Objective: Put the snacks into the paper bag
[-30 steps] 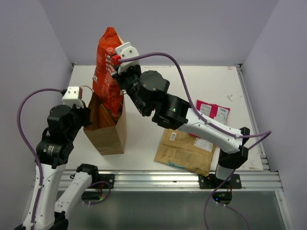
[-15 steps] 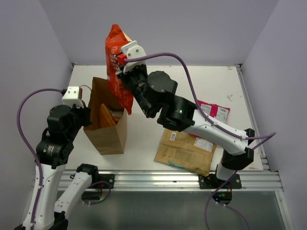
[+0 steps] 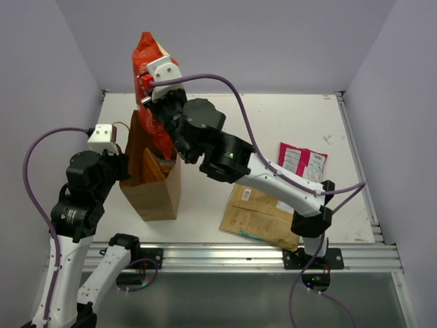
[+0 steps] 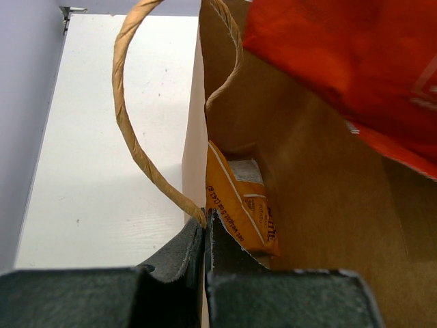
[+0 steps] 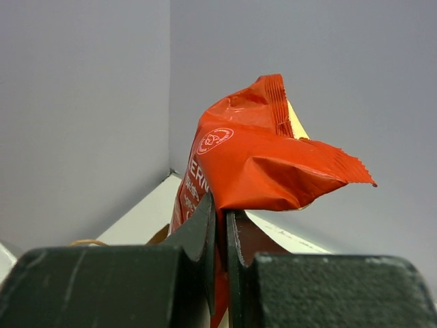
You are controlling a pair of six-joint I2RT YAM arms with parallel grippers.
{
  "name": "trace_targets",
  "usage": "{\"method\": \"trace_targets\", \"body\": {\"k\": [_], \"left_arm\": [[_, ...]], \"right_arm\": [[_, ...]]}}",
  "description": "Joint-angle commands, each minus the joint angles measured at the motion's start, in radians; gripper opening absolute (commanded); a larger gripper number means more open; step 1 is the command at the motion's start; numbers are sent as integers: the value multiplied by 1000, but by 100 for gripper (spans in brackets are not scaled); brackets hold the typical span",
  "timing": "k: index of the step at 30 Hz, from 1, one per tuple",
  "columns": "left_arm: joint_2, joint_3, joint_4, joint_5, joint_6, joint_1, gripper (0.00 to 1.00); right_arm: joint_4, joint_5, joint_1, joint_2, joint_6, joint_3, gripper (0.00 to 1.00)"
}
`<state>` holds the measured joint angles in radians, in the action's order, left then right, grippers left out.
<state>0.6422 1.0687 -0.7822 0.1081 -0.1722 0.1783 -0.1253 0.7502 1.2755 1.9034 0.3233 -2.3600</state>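
Observation:
The brown paper bag stands open at the left of the table. My left gripper is shut on the bag's left rim, next to a twine handle. The orange packet lies inside the bag. My right gripper is shut on the red packet and holds it upright over the bag's mouth, its lower end hanging into the opening. The magenta packet and the large tan packet lie flat on the table to the right.
The white table is bounded by grey walls at the back and left. A metal rail runs along the near edge. My right arm stretches across the table's middle above the tan packet.
My right gripper has swung the red packet left, from over the bag's right edge to over its mouth. The left gripper and the bag have stayed put.

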Motion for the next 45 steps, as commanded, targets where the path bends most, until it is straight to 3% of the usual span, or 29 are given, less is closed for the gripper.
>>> {"method": "trace_targets", "body": {"k": [1,7,12,13,14,16,17,18,20,22,26,27,29,30,34,38,45], "left_arm": [[-16,20,24,-2,13,7,0],[-18,19,27,1,16,16,0],[-22,14,27,5,14,26,0],[-26,14,27,7,16,24,0],[-27,13,27,7,14,26,0],[-24,13,29,5,16,27,0],[-23,14,29,4,14,27,0],[-22,13,29,4,16,27,0],[-21,16,29,4,16,27,0],[-22,14,29,10,17,27,0],[-21,16,29,15,17,27,0],[-21,17,29,15,19,27,0],[-21,19,29,13,17,27,0],[-21,19,29,13,17,29,0],[-22,17,32,10,19,27,0],[-12,20,34,-2,17,32,0],[-27,19,28,15,17,32,0]], "right_arm": [[33,0,4,92,20,-128,0],[44,21,4,168,13,-137,0],[56,46,4,108,-18,26,0],[64,41,4,68,-30,92,5],[67,32,4,50,-41,122,32],[62,17,4,10,-59,152,53],[46,2,5,3,-61,133,75],[21,-5,7,2,-59,101,87],[-48,-6,19,-19,-24,3,89],[2,32,64,-76,80,1,90],[-23,86,91,-304,97,132,96],[-17,192,90,-341,108,180,98],[24,291,37,-421,117,399,99],[12,328,1,-499,79,479,99],[-325,208,-259,-633,-443,869,99],[-379,152,-489,-595,-592,1077,99],[-389,106,-643,-376,-740,1144,99]]}}
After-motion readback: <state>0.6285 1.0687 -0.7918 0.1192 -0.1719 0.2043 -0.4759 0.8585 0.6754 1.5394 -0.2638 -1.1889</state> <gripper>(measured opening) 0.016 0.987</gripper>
